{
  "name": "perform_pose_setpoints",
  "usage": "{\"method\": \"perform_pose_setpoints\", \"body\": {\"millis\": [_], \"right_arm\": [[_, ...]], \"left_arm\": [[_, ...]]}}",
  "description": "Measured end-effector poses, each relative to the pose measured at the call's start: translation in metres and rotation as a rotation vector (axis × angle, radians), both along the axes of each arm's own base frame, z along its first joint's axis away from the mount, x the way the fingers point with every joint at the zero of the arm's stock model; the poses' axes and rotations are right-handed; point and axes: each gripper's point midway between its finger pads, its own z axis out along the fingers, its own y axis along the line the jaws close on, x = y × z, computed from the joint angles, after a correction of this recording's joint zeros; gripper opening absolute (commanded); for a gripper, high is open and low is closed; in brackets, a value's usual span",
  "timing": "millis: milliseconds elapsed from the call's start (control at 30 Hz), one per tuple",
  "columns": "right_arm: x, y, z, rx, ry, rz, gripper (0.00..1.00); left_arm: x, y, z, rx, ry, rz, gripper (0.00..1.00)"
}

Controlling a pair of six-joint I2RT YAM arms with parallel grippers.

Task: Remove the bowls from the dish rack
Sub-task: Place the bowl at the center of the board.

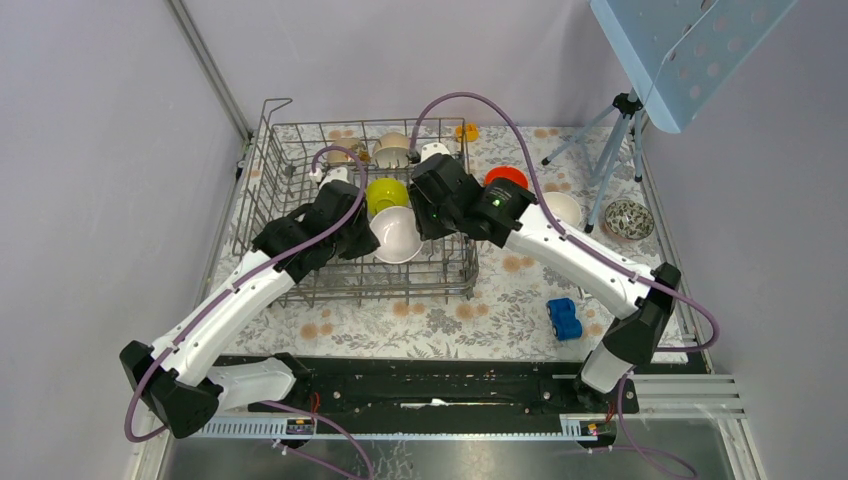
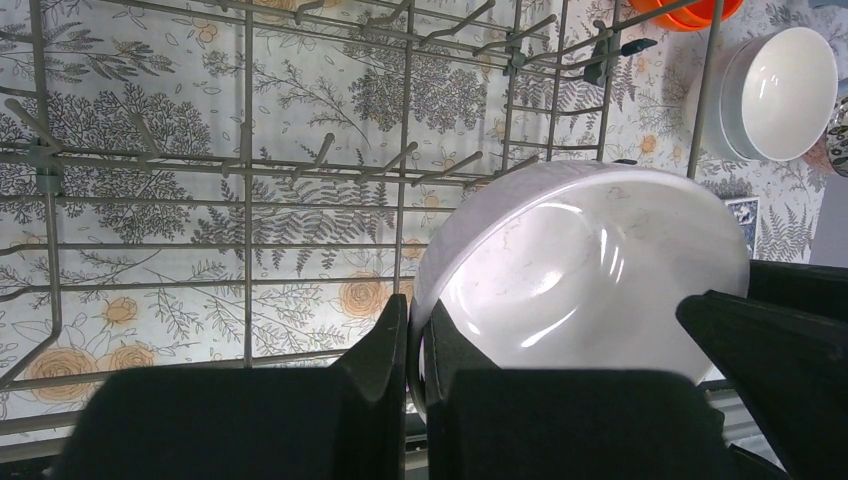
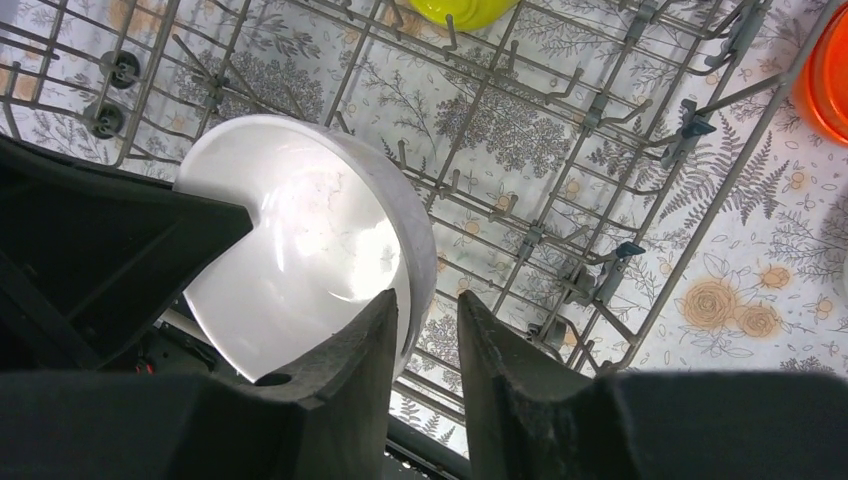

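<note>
Left wrist: gripper (image 2: 412, 345) pinches white bowl (image 2: 580, 270) rim

White round bowl (image 1: 397, 235), yellow-green round bowl (image 1: 386, 194), grey wire dish rack (image 1: 350, 285); the counter (image 1: 500, 300) wears grey ferns, orange flowers.

dish rack (image 1: 440, 275): one. bowls inside it: one yellow-green bowl (image 1: 387, 193), one white bowl (image 1: 397, 235), and at the far end a cluster of pale bowls (image 1: 392, 148), at least two, exact number not resolvable. bowls on the table (image 1: 450, 315) to the right of the rack: at least four, namely one orange-red bowl (image 1: 506, 177), a stack of at least two white bowls (image 1: 562, 208) and one dark mottled bowl (image 1: 629, 218). bowls in all: eight or more. blue toy car (image 1: 565, 318): one. tripod (image 1: 612, 150): one. pale blue perforated panel (image 1: 690, 50): one. arms: two, the left arm (image 1: 235, 300) and the right arm (image 1: 560, 245).
</note>
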Motion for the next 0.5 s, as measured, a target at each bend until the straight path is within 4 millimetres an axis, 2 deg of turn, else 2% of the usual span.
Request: {"method": "perform_pose_setpoints", "body": {"millis": [100,233,300,333,500], "right_arm": [[0.0,0.002,-0.007,-0.013,0.012,0.005,0.24],[-0.002,0.003,-0.011,-0.013,0.025,0.013,0.01],[0.0,0.002,-0.011,-0.014,0.022,-0.001,0.0],[0.001,0.001,-0.012,-0.017,0.02,-0.009,0.0],[0.002,-0.004,-0.014,-0.036,0.02,-0.022,0.0]], "left_arm": [[0.0,0.0,0.0,-0.003,0.002,0.001,0.0],[-0.002,-0.001,-0.001,-0.002,0.007,-0.002,0.0],[-0.002,-0.003,0.0,-0.011,0.009,-0.001,0.02],[-0.002,-0.004,0.0,-0.016,0.007,-0.001,0.12],[-0.003,-0.012,0.005,-0.056,0.002,-0.036,0.75]]}}
